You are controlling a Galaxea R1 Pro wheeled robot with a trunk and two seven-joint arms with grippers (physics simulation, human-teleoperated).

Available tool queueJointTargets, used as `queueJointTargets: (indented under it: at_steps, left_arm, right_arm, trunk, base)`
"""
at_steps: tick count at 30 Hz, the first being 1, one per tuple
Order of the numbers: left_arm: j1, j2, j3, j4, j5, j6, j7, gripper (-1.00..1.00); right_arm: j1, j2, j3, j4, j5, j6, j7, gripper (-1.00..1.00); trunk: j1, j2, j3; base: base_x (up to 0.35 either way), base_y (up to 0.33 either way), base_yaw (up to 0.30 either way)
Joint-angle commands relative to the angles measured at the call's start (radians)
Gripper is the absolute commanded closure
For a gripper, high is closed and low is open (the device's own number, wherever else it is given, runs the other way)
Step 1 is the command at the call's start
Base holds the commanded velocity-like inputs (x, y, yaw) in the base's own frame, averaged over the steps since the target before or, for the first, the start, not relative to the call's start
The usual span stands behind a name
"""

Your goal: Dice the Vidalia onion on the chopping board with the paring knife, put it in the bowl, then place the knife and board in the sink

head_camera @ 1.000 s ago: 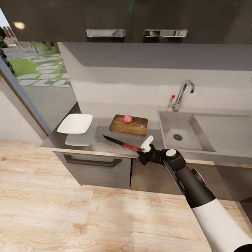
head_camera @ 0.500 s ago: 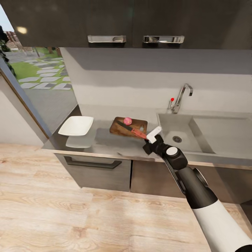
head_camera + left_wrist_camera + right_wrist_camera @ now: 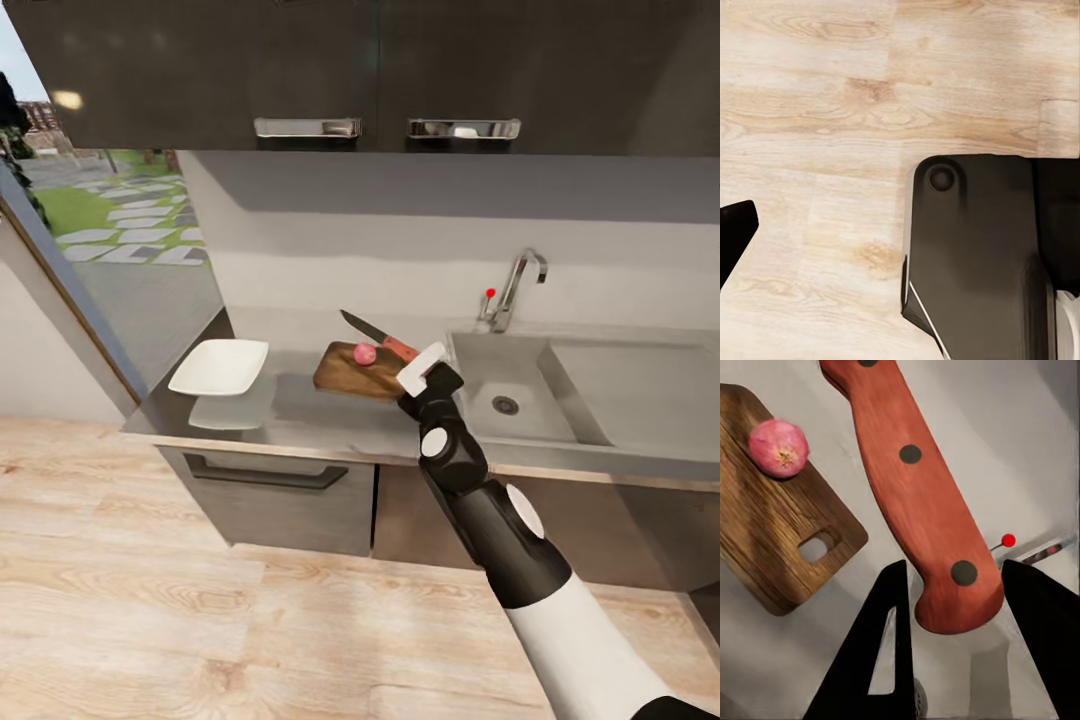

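The pinkish Vidalia onion [image 3: 364, 354] [image 3: 778, 448] sits on the dark wooden chopping board [image 3: 345, 374] [image 3: 765, 547], which lies on the grey countertop [image 3: 320, 415] left of the sink [image 3: 560, 395]. My right gripper [image 3: 423, 366] [image 3: 960, 585] is shut on the red handle of the paring knife [image 3: 385, 342] [image 3: 916, 502]. It holds the knife in the air at the board's right end, with the blade pointing back-left past the onion. The white bowl [image 3: 220, 366] stands at the counter's left end. My left gripper [image 3: 900, 221] hangs over the wooden floor, one fingertip [image 3: 735, 229] far out at the picture's edge.
A chrome tap [image 3: 518, 285] with a red knob [image 3: 490, 293] stands behind the sink. Dark wall cabinets [image 3: 360, 70] hang above the counter. A glass wall [image 3: 110, 260] bounds the counter's left end. A cabinet drawer handle [image 3: 265, 470] faces me below.
My right arm carried the paring knife from the counter's front edge up and back over the chopping board, swinging the blade to point behind the onion. The camera moved slightly.
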Motion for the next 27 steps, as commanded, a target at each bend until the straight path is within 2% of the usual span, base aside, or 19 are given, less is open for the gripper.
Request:
queueJointTargets:
  at_steps: [1, 7, 11, 12, 21, 23, 27]
  left_arm:
    - [-0.002, 0.001, -0.009, -0.002, 0.002, -0.001, 0.01, -1.0]
    - [-0.006, 0.001, -0.009, -0.001, 0.002, -0.001, 0.011, -1.0]
    - [-0.006, 0.001, -0.009, 0.002, 0.002, -0.001, 0.011, -1.0]
    - [-0.006, 0.001, -0.009, 0.005, 0.002, -0.001, 0.011, -1.0]
    - [-0.006, 0.001, -0.009, 0.013, 0.002, -0.001, 0.011, -1.0]
    - [-0.007, 0.001, -0.009, 0.013, 0.002, -0.001, 0.011, -1.0]
    - [-0.007, 0.001, -0.009, 0.013, 0.002, -0.001, 0.011, -1.0]
  right_arm:
    - [-0.001, 0.005, 0.004, 0.001, 0.02, 0.019, 0.006, 1.0]
    - [-0.001, 0.01, 0.016, 0.023, 0.031, 0.038, 0.005, 1.0]
    - [-0.001, 0.007, 0.107, 0.085, 0.041, 0.051, -0.007, 1.0]
    - [-0.001, 0.006, 0.112, 0.089, 0.045, 0.052, -0.01, 1.0]
    - [-0.001, 0.003, 0.117, 0.091, 0.056, 0.064, -0.041, 1.0]
    - [-0.001, 0.007, 0.114, 0.089, 0.057, 0.076, -0.079, 1.0]
    - [-0.001, 0.008, 0.113, 0.09, 0.057, 0.082, -0.109, 1.0]
  trunk:
    - [0.001, -0.002, 0.0]
    - [0.001, -0.002, 0.009]
    - [0.001, -0.002, 0.016]
    - [0.001, -0.002, 0.017]
    - [0.001, -0.002, 0.027]
    - [0.001, -0.002, 0.027]
    - [0.001, -0.002, 0.027]
  base:
    - [0.212, 0.0, 0.0]
    - [0.253, 0.0, 0.0]
    - [0.116, 0.0, 0.0]
    - [0.031, 0.0, 0.0]
    - [0.01, -0.003, 0.0]
    - [0.13, -0.118, 0.0]
    - [0.185, -0.165, 0.0]
